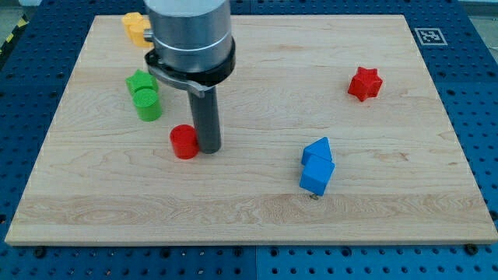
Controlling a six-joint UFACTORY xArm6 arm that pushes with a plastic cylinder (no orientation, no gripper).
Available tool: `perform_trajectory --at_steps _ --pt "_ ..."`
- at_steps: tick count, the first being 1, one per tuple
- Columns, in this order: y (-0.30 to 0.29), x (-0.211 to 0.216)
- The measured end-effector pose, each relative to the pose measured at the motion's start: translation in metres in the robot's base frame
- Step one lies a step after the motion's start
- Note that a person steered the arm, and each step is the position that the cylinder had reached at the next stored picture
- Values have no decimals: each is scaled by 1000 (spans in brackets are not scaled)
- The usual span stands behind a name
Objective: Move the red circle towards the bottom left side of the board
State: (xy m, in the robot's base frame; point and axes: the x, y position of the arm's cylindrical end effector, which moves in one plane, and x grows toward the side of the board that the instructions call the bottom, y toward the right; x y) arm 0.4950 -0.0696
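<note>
The red circle (184,141) is a short red cylinder on the wooden board (257,210), left of centre. My tip (211,148) stands on the board right beside it, touching or almost touching its right side. The rod rises from there to the grey arm body at the view's top.
A green cylinder (148,103) and a green star (139,81) sit together up and left of the red circle. A yellow block (135,27) is at the top left, partly behind the arm. A red star (365,83) is at the right. Two blue blocks (317,166) lie touching at lower right.
</note>
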Motion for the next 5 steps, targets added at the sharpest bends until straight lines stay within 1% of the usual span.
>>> perform_trajectory --at_steps 1,2,4,5 --pt "-15 -16" --pt "-25 -22" --pt "-57 -10" --pt "-82 -12"
